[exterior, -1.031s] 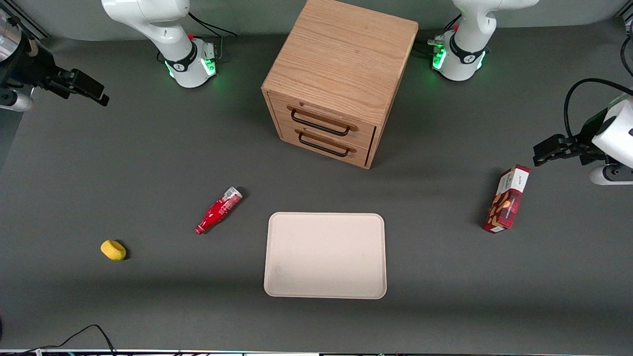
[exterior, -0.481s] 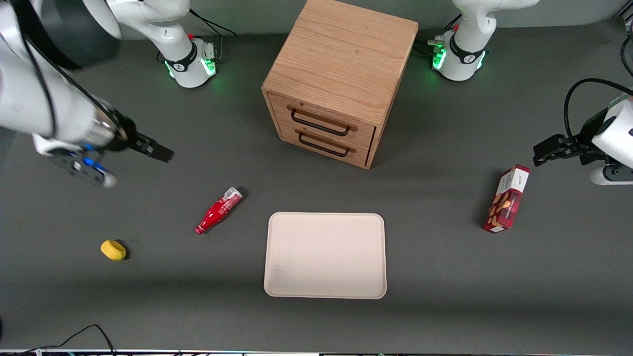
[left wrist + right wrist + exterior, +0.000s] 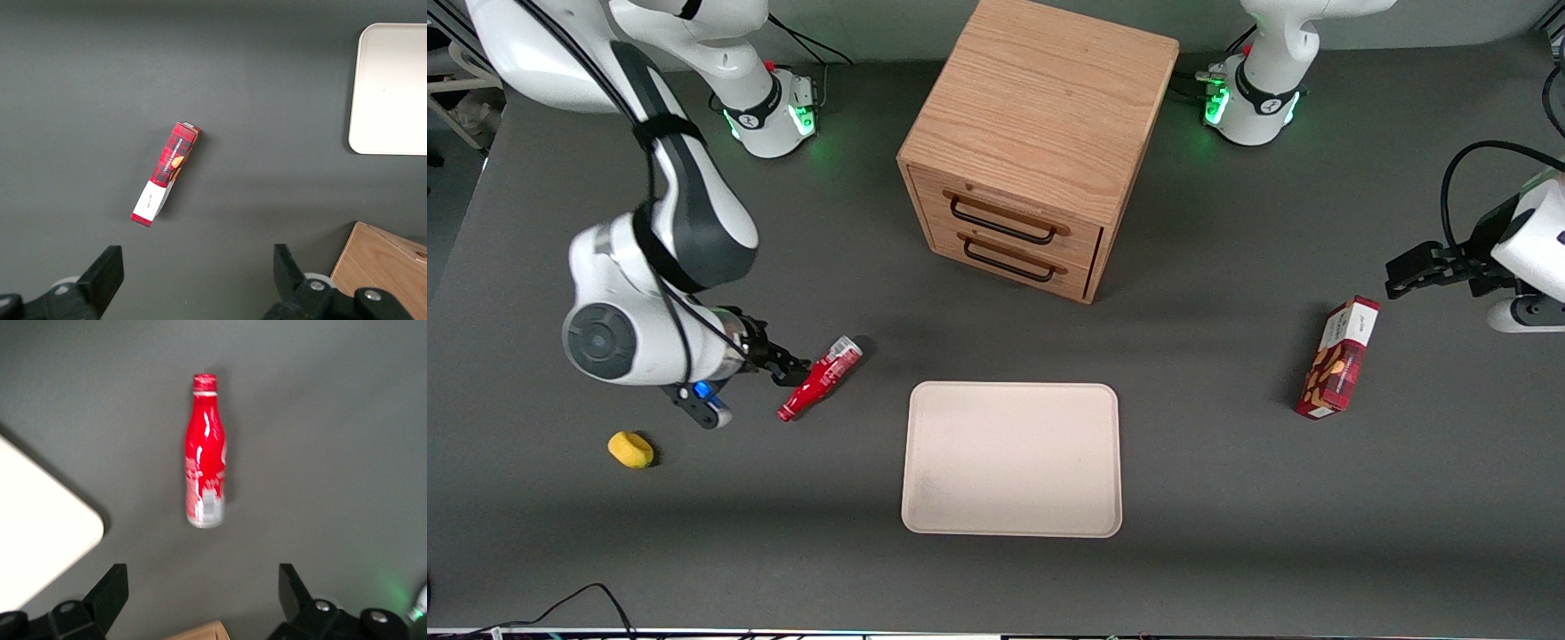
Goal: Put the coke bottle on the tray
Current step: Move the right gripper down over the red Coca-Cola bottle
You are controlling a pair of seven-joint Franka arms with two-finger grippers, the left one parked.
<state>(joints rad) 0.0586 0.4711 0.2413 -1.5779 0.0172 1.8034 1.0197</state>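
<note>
The coke bottle (image 3: pixel 820 377) lies on its side on the grey table, its red cap nearer the front camera and its silvery base toward the wooden cabinet. The right wrist view shows the whole coke bottle (image 3: pixel 205 468) lying untouched on the table. My gripper (image 3: pixel 790 366) hangs beside and above the bottle on the working arm's side, and in the right wrist view my gripper (image 3: pixel 202 583) is open with nothing between its fingers. The beige tray (image 3: pixel 1011 458) lies flat beside the bottle, toward the parked arm, with one rounded tray corner (image 3: pixel 40 527) in the right wrist view.
A wooden cabinet (image 3: pixel 1036 142) with two drawers stands farther from the front camera than the tray. A yellow object (image 3: pixel 631 449) lies toward the working arm's end. A red snack box (image 3: pixel 1339 358) stands toward the parked arm's end, also seen as the snack box (image 3: pixel 165 175).
My right arm has swung in from the working arm's end of the table and come down toward the front camera, ending next to the coke bottle. The bottle and tray have not moved.
</note>
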